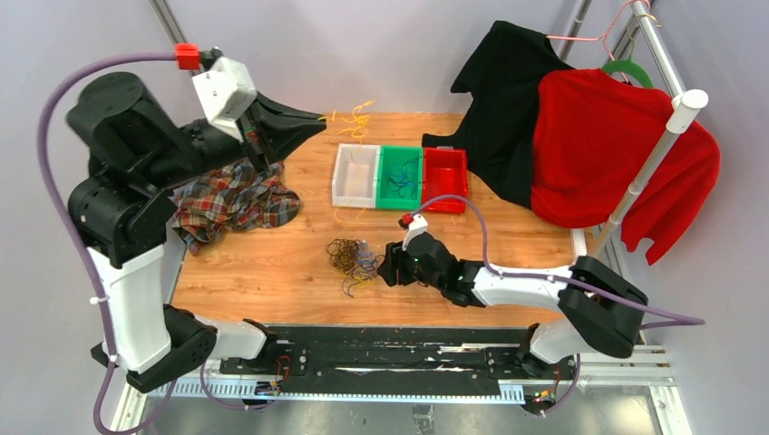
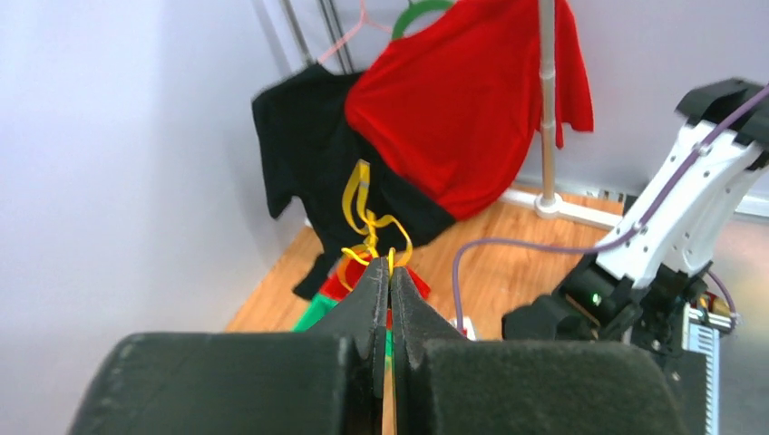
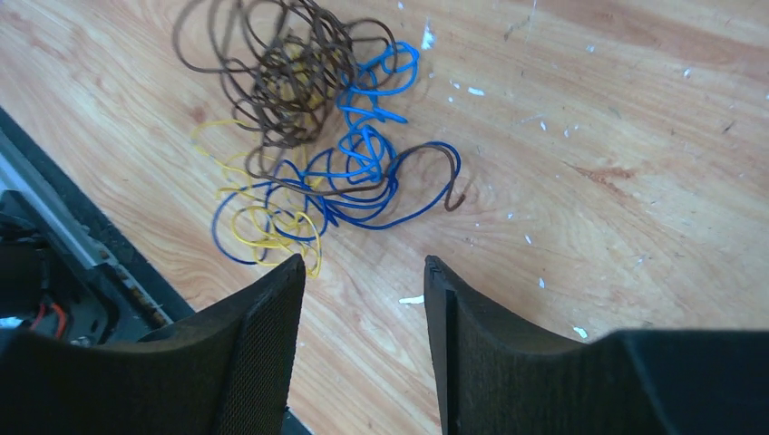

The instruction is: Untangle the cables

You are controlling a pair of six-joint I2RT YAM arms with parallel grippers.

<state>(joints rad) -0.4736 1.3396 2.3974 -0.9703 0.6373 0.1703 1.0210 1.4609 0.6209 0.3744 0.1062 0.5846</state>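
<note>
Seen from above, the left gripper [image 1: 320, 119], raised at 11 o'clock over the wooden tabletop [image 1: 263, 272], is pinched together on a thin curly yellow-orange wire [image 1: 355, 116] that dangles free beyond its tips. At the tabletop's 6 o'clock lies the rest of the cables, a loose knot of blue, yellow and dark brown wire loops [image 1: 352, 258], flat on the wood. The right gripper [image 1: 392, 265] sits low at the knot's 3 o'clock, jaws apart, holding nothing. The wires look feather-light, springy and slippery; one outlying strand at the knot's edge seems the safest pinch.
</note>
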